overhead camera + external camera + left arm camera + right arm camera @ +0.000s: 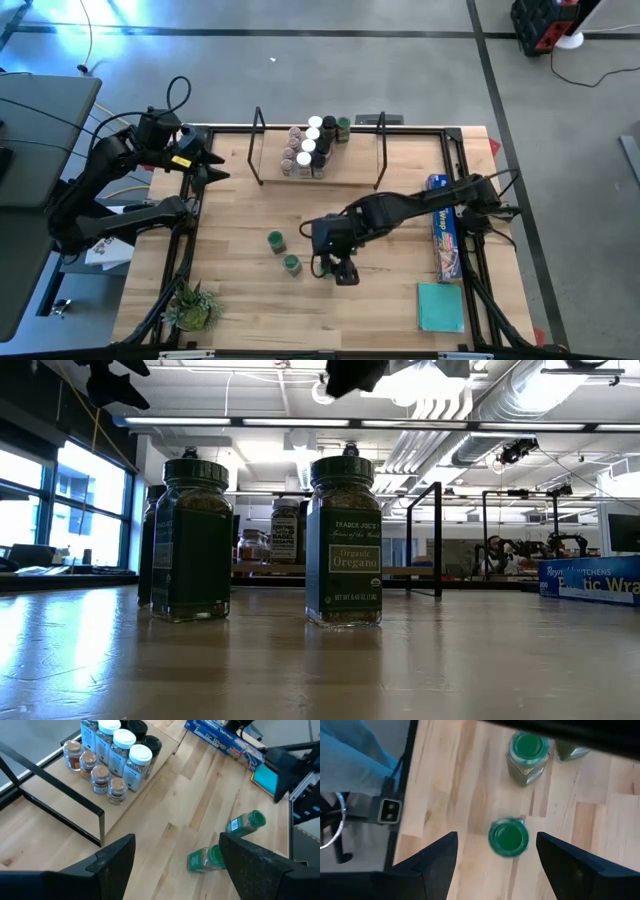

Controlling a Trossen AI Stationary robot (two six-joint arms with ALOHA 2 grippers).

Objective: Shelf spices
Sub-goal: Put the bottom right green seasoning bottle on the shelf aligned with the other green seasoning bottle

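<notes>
Three green-topped spice jars stand upright on their bases on the table (230,250): one (276,241) (527,750) farther back, two (291,264) (509,837) nearer. In the low view they are the left jar (192,540), the one partly hidden behind it and the oregano jar (344,545). More jars (310,145) (110,760) with white, black and clear tops stand in a cluster on the shelf's wooden board (340,175) between black wire uprights (258,150). My right gripper (345,270) (495,865) hangs open, pointing down, above the oregano jar. My left gripper (205,165) (175,865) is open at the table's far left.
A long blue foil-wrap box (445,240) (590,580) and a flat teal square (440,305) lie at the table's right side. A small green plant (193,308) sits at the near left corner. Bare wood lies between the three loose jars and the shelf.
</notes>
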